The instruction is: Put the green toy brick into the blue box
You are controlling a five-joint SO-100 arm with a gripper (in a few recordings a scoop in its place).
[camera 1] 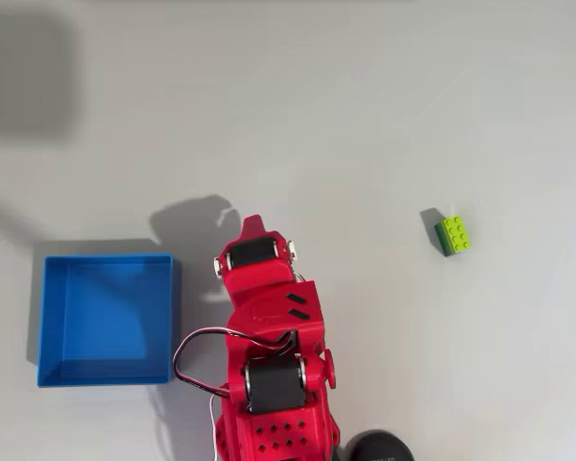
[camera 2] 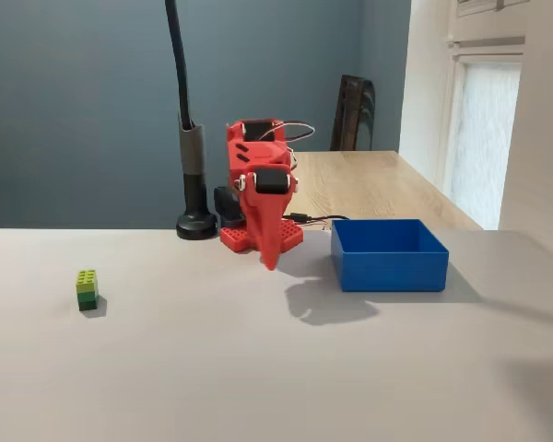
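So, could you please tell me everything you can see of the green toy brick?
The green toy brick is a tiny studded block of glossy plastic, lime-green on top and darker green below. It stands upright and alone on the pale table, studs up. Nothing touches it. It lies well away from the gripper and the blue box.

I see a dark teal wall (camera 2: 74, 92), a wooden table (camera 2: 378, 184) behind — daylight from the window (camera 2: 488, 120) at right.
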